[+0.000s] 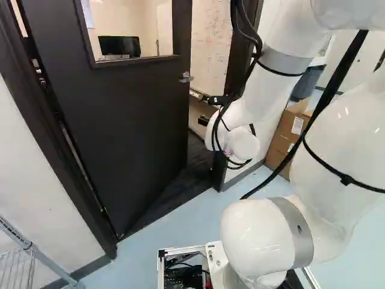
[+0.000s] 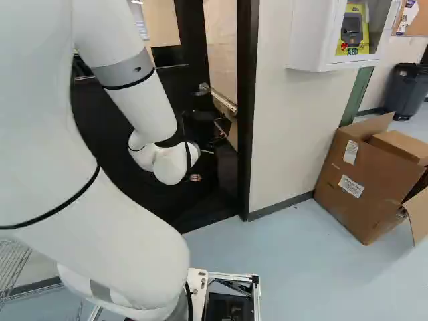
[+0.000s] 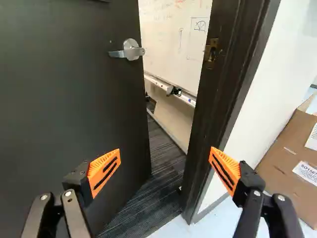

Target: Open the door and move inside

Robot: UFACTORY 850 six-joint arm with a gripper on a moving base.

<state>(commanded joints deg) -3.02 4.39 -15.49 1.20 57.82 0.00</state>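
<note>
- The door (image 3: 74, 109) stands ajar, a gap showing between its edge and the door frame (image 3: 218, 99).
- The lever handle (image 3: 131, 49) sits near the door's free edge, ahead of the gripper (image 1: 201, 109).
- The gripper's fingers are spread wide and hold nothing; in the wrist view, one overlaps the door, the other the frame.
- Past the door, a whiteboard (image 3: 173, 39) shows.
- Outside the door, beyond the frame, stands a cardboard box (image 2: 361, 180).

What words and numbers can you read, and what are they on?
"AED": on the yellow sign in the white wall cabinet.
"SO15...": on a label on the cardboard box; the rest is unclear.
Box's other label: too blurry.
Whiteboard writing: too faint to read.
Paper on the corkboard: too small.
</note>
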